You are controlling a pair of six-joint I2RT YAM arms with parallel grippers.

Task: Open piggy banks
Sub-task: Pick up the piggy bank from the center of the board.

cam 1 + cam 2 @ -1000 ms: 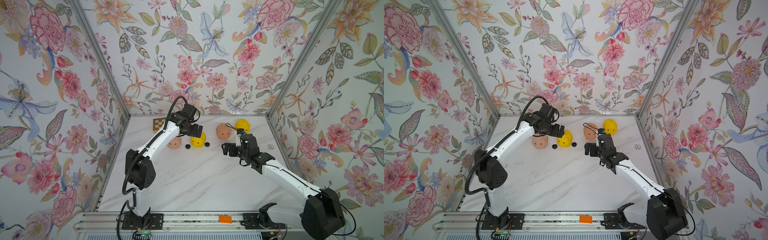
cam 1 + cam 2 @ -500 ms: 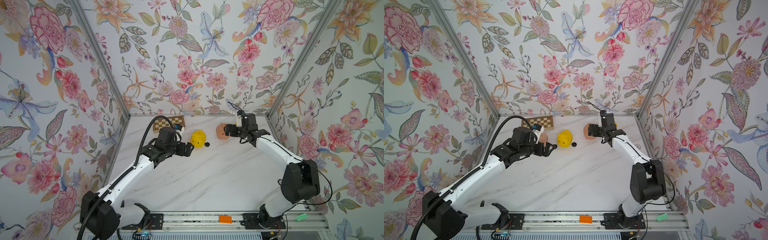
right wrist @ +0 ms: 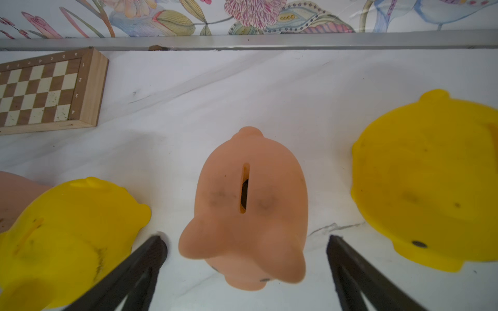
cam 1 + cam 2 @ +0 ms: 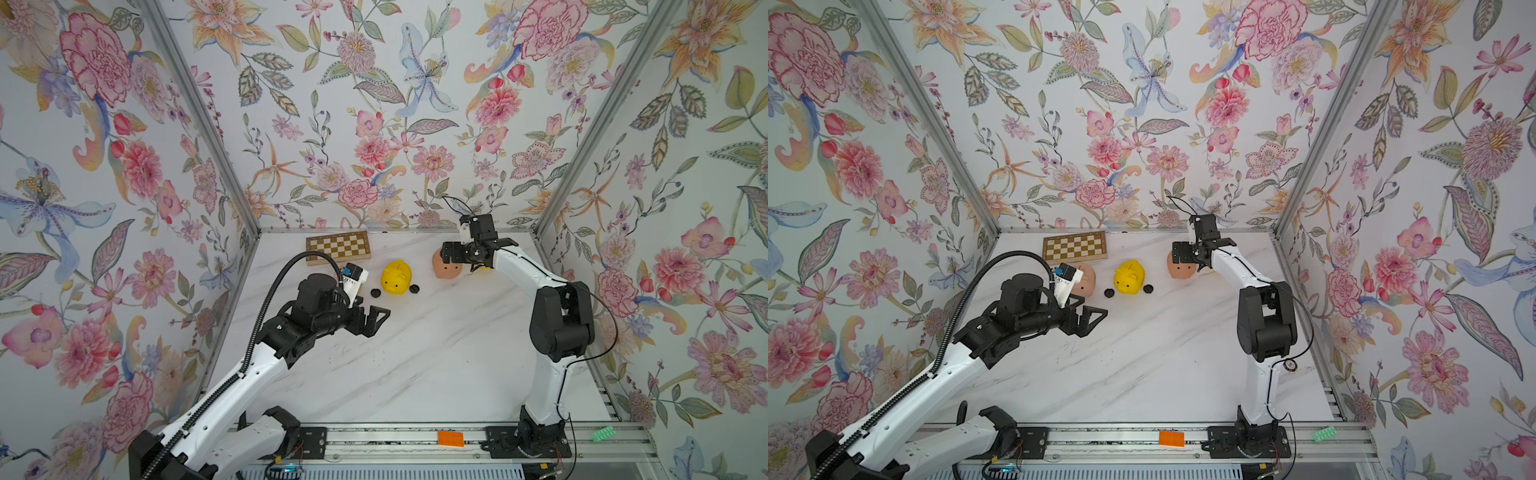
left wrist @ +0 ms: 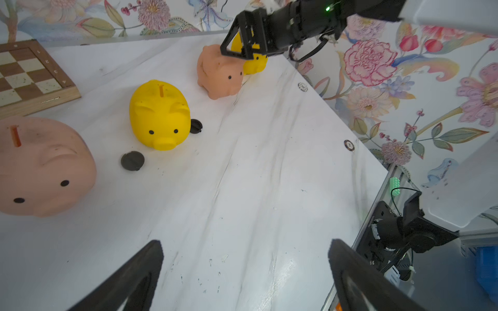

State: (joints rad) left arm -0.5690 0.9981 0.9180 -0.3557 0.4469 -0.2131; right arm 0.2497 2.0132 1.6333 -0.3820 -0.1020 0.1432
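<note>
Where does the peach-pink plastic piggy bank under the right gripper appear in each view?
In a top view: peach-pink piggy bank, beneath the right gripper.
In a top view: piggy bank, right of the yellow plastic pig.
Left wrist: piggy bank beyond that yellow pig, under the gripper.
Right wrist: piggy bank between the open jaws.
Shared landmark: wooden checkered chessboard.

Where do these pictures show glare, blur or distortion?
Both top views: sharp, evenly lit. Left wrist view: glare on the white marble tabletop. Right wrist view: the black fingers of the right end effector blurred, the peach-pink plastic piggy bank bulging.
</note>
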